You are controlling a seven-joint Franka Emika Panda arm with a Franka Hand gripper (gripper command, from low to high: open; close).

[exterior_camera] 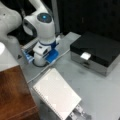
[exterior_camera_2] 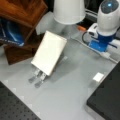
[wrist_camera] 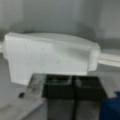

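Note:
In the wrist view my gripper (wrist_camera: 73, 86) shows two black pads pressed side by side with no gap, so it is shut. A white block (wrist_camera: 50, 60) fills the view just beyond the fingertips; I cannot tell whether they touch it. In both front views a flat white slab (exterior_camera: 56, 96) (exterior_camera_2: 48, 53) stands tilted on the grey table. Two grey metal feet (exterior_camera: 78, 113) (exterior_camera_2: 37, 77) stick out from under its lower end.
The arm's white wrist (exterior_camera: 41, 32) (exterior_camera_2: 107, 17) with its blue gripper mount is at the back. A black and silver box (exterior_camera: 96, 51) with a white tag lies at a front view's right. A brown wooden shelf (exterior_camera_2: 20, 15) holding a blue book is at a front view's left, and a wooden top (exterior_camera: 13, 95) too.

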